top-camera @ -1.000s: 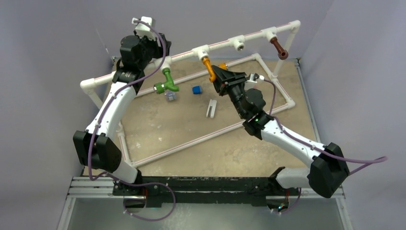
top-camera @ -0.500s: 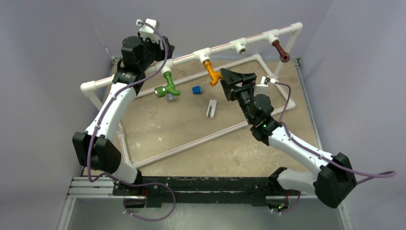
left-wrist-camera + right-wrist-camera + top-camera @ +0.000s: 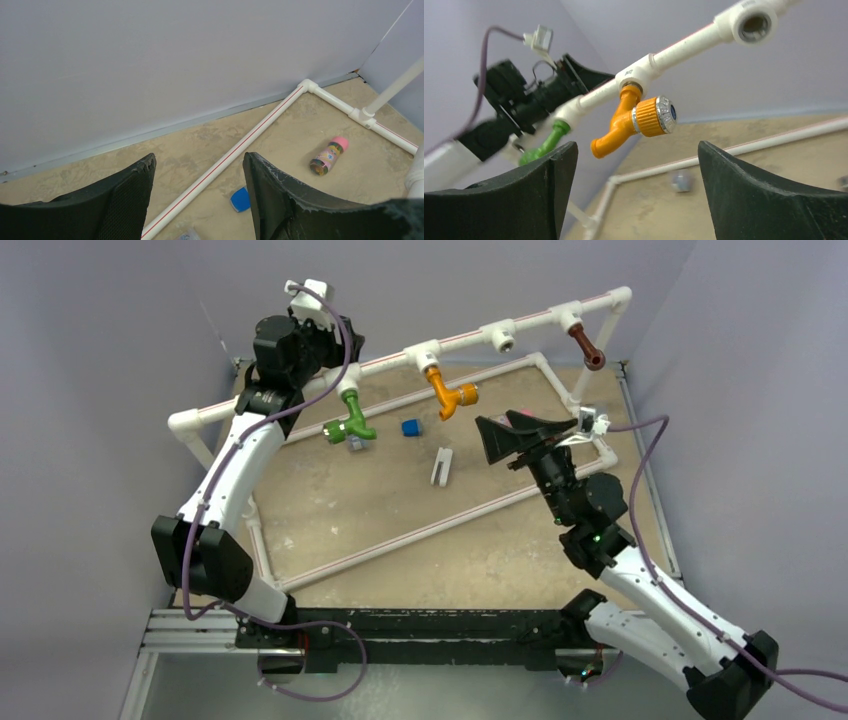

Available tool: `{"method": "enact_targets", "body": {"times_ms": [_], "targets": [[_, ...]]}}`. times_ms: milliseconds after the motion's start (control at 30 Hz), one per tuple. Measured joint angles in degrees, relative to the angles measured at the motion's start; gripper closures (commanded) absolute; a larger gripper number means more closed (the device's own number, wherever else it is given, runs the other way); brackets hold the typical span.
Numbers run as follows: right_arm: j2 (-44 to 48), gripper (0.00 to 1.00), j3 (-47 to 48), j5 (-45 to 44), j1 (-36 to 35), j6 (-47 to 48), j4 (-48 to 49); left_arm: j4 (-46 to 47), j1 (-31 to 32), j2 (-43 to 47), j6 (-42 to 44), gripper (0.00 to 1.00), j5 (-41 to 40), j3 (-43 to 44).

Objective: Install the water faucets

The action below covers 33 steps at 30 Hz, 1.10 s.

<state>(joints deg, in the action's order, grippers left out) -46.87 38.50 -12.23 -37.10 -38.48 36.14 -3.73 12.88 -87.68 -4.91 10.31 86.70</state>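
Three water faucets hang from tees on the raised white pipe [image 3: 460, 337]: a green one [image 3: 350, 420] on the left, an orange one [image 3: 447, 392] in the middle and a dark brown one [image 3: 586, 345] at the right. My right gripper [image 3: 497, 435] is open and empty, a short way right of and below the orange faucet [image 3: 634, 122]. The right wrist view looks up at that faucet from between the jaws of the right gripper [image 3: 636, 150], with the green faucet [image 3: 544, 145] further left. My left gripper [image 3: 338, 340] sits by the pipe above the green faucet. In its wrist view the left gripper [image 3: 199, 165] is open, with only floor between the tips.
One tee socket [image 3: 500, 337] on the raised pipe is bare. On the floor inside the white pipe frame [image 3: 420, 530] lie a blue cube [image 3: 410, 427], a white clip [image 3: 441, 466] and a small grey piece [image 3: 355, 442]. A pink-and-brown cylinder [image 3: 328, 156] lies near the far corner.
My right gripper opened, let go of the orange faucet and drew back to the right and toward the near side. The orange faucet stays hanging on its tee. The left arm has not moved.
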Motion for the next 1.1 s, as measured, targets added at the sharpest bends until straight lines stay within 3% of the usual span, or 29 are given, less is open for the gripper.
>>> {"method": "enact_targets", "body": {"times_ms": [300, 533, 733, 1100], "targets": [[1.99, 0.06, 4.55, 12.48, 0.00, 44.94, -9.09, 0.00, 0.00, 0.00, 0.00, 0.36, 0.00, 0.00], [1.97, 0.06, 4.55, 19.12, -0.55, 68.52, -10.71, 0.00, 0.00, 0.00, 0.00, 0.36, 0.00, 0.00], [-0.87, 0.05, 4.55, 16.98, -4.76, 86.86, -8.13, 0.00, 0.00, 0.00, 0.00, 0.36, 0.02, 0.00], [-12.44, 0.07, 4.15, 6.12, -13.16, 110.84, 5.16, 0.00, 0.00, 0.00, 0.00, 0.36, 0.00, 0.00]]}}
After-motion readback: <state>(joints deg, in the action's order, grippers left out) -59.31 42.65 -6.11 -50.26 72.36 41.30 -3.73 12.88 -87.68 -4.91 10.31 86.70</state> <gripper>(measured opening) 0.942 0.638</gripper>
